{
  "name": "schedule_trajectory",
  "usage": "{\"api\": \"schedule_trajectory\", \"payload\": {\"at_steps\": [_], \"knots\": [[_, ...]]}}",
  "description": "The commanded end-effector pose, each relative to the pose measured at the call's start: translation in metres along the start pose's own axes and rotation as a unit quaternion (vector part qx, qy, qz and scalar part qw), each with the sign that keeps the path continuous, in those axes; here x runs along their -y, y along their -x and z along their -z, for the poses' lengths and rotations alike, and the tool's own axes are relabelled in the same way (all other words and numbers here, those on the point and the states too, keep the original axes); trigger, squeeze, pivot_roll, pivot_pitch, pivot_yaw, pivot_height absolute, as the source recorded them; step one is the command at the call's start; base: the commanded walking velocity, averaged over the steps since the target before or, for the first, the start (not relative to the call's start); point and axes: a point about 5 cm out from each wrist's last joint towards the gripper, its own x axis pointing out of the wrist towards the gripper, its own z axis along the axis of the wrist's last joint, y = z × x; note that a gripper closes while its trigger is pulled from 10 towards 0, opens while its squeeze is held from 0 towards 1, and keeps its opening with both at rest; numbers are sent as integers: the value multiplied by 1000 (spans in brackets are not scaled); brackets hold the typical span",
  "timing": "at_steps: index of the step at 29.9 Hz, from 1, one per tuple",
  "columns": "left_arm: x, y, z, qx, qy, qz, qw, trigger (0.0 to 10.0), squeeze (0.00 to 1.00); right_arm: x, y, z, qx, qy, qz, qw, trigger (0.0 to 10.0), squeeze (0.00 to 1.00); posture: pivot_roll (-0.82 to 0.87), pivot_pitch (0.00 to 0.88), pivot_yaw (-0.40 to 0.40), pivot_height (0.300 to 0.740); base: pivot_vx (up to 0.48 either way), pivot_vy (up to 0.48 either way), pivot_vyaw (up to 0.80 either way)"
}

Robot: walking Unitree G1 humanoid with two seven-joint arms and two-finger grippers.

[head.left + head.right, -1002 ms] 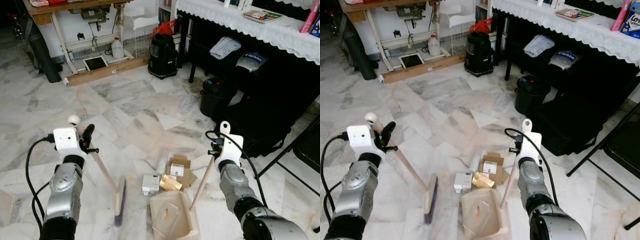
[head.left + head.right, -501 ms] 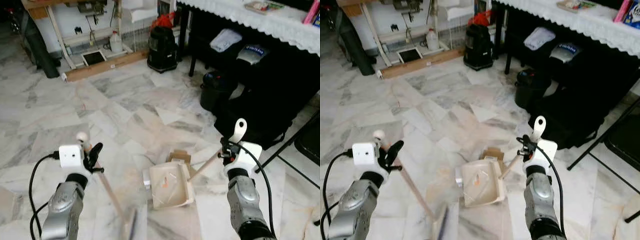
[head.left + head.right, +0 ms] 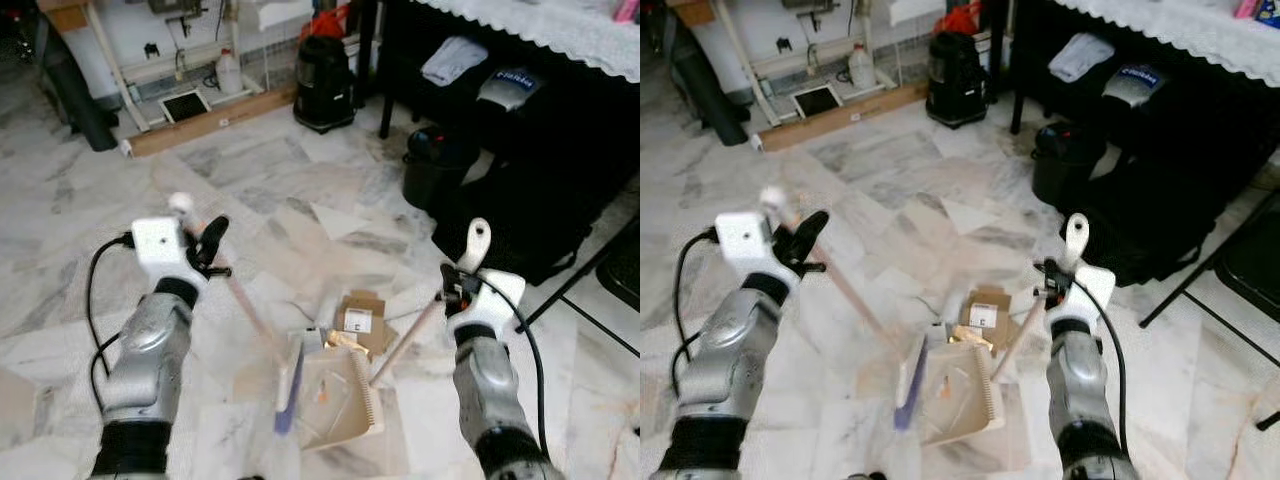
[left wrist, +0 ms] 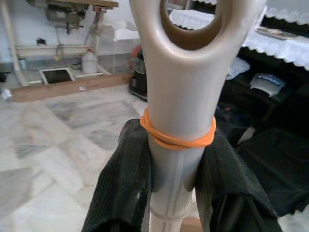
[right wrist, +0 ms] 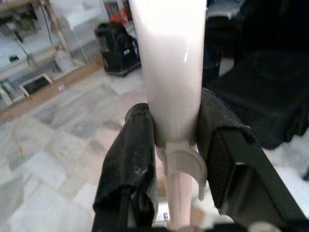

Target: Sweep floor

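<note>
My left gripper is shut on the pale broom handle, just under its orange rubber band. The handle slants down to the broom head with blue bristles, which lies against the left side of the beige dustpan. My right gripper is shut on the dustpan's long handle. The dustpan rests on the marble floor with a small orange scrap inside. Just beyond its far side lie cardboard pieces and a gold wrapper.
A black bucket and dark bags stand under the lace-covered table at the right. A black vacuum stands at the back. A wooden plank lies by a sewing table. A black chair leg crosses the floor at the right.
The dustpan, tipped up half a second ago, lies flat again. The broom head has swung right against the dustpan's left side. My left arm has risen and the camera has shifted.
</note>
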Motion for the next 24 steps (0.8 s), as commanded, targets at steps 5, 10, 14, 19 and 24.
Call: {"api": "schedule_trajectory", "payload": {"at_steps": [5,10,14,19,24], "knots": [[-19,2,-11,39,50,-50,997,10000,0,-14,-24,-32,35,-28,-15,999,10000,0,110,0,-44,740,0,0,0],[-26,-7,-19,73,76,-78,991,10000,0,-20,-35,-47,48,-37,-14,998,10000,0,99,0,-32,740,0,0,0],[-26,-21,-34,103,90,-78,988,10000,0,-21,-39,-50,49,-43,-9,998,10000,0,96,0,-31,740,0,0,0],[-31,-24,-52,154,88,-100,979,10000,0,-19,-38,-47,43,-42,-7,998,10000,0,92,0,-34,740,0,0,0],[-27,-25,-80,217,-4,-90,972,10000,0,-14,-37,-40,25,-41,5,999,10000,0,100,0,-40,740,0,0,0]]}}
